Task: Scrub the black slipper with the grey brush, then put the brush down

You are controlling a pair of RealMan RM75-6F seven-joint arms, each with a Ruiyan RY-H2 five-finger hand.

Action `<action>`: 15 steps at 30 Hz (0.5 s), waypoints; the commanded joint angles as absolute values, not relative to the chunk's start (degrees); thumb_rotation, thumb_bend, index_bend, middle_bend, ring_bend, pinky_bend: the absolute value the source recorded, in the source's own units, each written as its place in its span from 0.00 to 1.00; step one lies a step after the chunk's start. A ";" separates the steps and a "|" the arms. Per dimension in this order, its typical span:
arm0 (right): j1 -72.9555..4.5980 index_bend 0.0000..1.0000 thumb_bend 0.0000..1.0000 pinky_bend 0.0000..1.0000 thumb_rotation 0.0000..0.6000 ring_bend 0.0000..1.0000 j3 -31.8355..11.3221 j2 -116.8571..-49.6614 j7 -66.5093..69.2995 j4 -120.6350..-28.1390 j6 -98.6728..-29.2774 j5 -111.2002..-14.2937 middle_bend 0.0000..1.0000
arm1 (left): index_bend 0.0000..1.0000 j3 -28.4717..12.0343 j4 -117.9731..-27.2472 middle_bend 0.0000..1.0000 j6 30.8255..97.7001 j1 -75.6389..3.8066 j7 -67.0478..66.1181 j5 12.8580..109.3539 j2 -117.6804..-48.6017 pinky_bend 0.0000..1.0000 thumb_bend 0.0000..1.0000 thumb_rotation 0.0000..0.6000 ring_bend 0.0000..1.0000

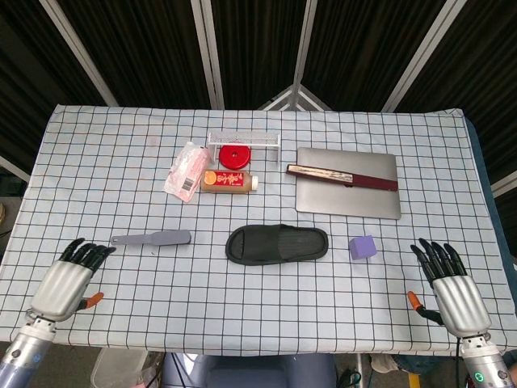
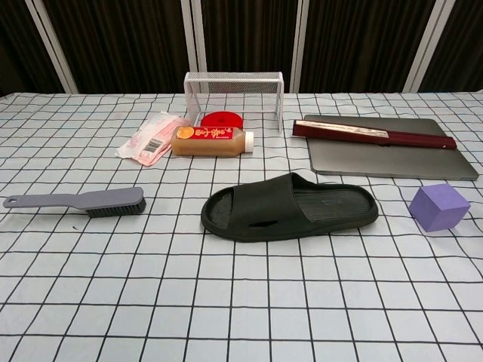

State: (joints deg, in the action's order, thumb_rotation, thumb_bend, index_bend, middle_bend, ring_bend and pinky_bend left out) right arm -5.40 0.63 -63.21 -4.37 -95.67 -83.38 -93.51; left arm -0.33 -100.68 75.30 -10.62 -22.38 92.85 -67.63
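The black slipper [image 1: 277, 243] [image 2: 290, 207] lies flat in the middle of the checked table. The grey brush [image 1: 153, 238] [image 2: 79, 201] lies to its left, handle pointing left, bristles down. My left hand [image 1: 69, 277] is open above the table's front left, just below and left of the brush handle, holding nothing. My right hand [image 1: 448, 285] is open at the front right edge, well clear of the slipper. Neither hand shows in the chest view.
A purple cube [image 1: 363, 246] sits right of the slipper. Behind are a grey laptop [image 1: 347, 191] with a dark red folded fan [image 1: 342, 175], a brown bottle [image 1: 228, 181], a pink packet [image 1: 185, 170], and a white wire rack [image 1: 244, 142] over a red disc [image 1: 233, 156].
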 commanded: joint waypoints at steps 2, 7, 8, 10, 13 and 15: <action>-5.77 0.00 0.41 0.00 0.87 0.00 -0.15 -62.40 -2.32 -95.39 -82.67 -91.58 0.00 | 0.13 -5.32 -101.02 0.24 66.88 -16.50 -28.23 83.90 -73.86 0.22 0.12 1.00 0.22; -5.37 0.00 0.41 0.00 0.87 0.00 -0.73 -61.95 -1.68 -95.02 -83.39 -90.47 0.00 | 0.11 -9.58 -96.44 0.24 63.26 -21.55 -30.71 78.87 -80.37 0.22 0.13 1.00 0.22; -5.29 0.00 0.41 0.00 0.87 0.00 -0.86 -61.95 -1.74 -94.93 -83.46 -90.16 0.00 | 0.10 -10.06 -95.18 0.23 62.69 -22.38 -31.19 78.17 -81.57 0.22 0.13 1.00 0.21; -5.19 0.00 0.41 0.00 0.87 0.00 -1.08 -61.97 -2.00 -94.65 -83.33 -89.32 0.00 | 0.08 -10.87 -92.33 0.23 60.63 -24.40 -32.05 76.06 -84.22 0.22 0.17 1.00 0.21; -5.19 0.00 0.41 0.00 0.87 0.00 -1.14 -61.85 -2.26 -94.45 -82.70 -88.40 0.00 | 0.10 -11.21 -89.98 0.25 57.16 -26.80 -32.31 73.77 -86.17 0.22 0.23 1.00 0.22; -5.17 0.00 0.41 0.00 0.87 0.00 -1.34 -61.87 -2.58 -94.32 -82.64 -87.88 0.00 | 0.12 -11.65 -89.04 0.27 55.78 -28.17 -31.63 72.72 -87.36 0.22 0.25 1.00 0.23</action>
State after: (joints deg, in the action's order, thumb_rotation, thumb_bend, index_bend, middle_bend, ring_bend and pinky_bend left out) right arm -5.19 -1.23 -61.87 -2.41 -94.41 -82.70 -88.07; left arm -10.84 -90.24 57.42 -26.53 -31.58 74.22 -85.79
